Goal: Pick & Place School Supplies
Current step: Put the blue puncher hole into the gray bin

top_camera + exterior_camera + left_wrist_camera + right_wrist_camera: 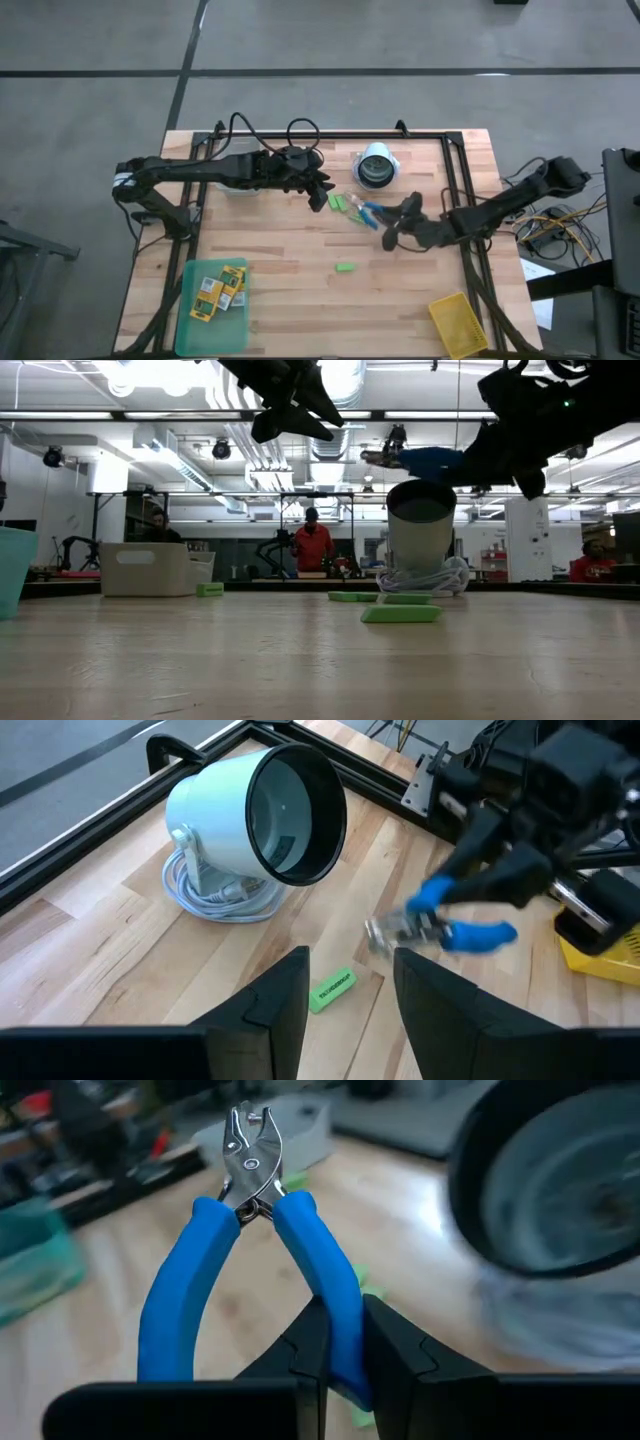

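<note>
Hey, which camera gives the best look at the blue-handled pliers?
The right wrist view: the blue-handled pliers fill it, one handle pinched by the right gripper. The left wrist view shows them smaller, held above the table. The high view shows a small blue speck by the lamp; the low view shows them from the side, partly hidden.

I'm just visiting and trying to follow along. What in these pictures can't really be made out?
- Crayon boxes in the green tray, high view: labels too small to read.
- Blue-handled tool clamped in the right end effector, left wrist view: tip blurred.
- White lamp, left wrist view: its inside is dark, contents unclear.
- Yellow bin, left wrist view: cut off by the edge.
- Left end effector, low view: cropped at the top.
</note>
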Tool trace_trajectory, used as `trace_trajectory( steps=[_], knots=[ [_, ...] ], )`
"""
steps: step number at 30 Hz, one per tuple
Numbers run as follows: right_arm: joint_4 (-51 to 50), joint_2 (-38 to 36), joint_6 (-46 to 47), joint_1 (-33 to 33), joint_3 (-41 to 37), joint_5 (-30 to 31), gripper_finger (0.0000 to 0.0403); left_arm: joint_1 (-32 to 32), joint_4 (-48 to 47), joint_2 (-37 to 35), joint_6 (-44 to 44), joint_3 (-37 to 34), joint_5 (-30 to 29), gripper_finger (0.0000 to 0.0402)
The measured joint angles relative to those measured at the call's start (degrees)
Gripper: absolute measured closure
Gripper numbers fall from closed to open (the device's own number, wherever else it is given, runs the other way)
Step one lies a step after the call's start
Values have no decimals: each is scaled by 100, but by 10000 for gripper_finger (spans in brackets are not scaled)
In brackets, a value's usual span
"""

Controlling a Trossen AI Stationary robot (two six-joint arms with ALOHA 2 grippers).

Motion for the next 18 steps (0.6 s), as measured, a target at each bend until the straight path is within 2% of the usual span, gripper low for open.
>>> trace_trajectory(
  steps=[14, 18],
  knots=[
    [-255, -187, -1373, -2, 172, 1652, 368, 0, -4, 0, -2, 0, 0, 250],
    [-237, -185, -1720, -45, 289, 1811, 368, 2, -2, 0, 0, 0, 0, 250]
  ],
)
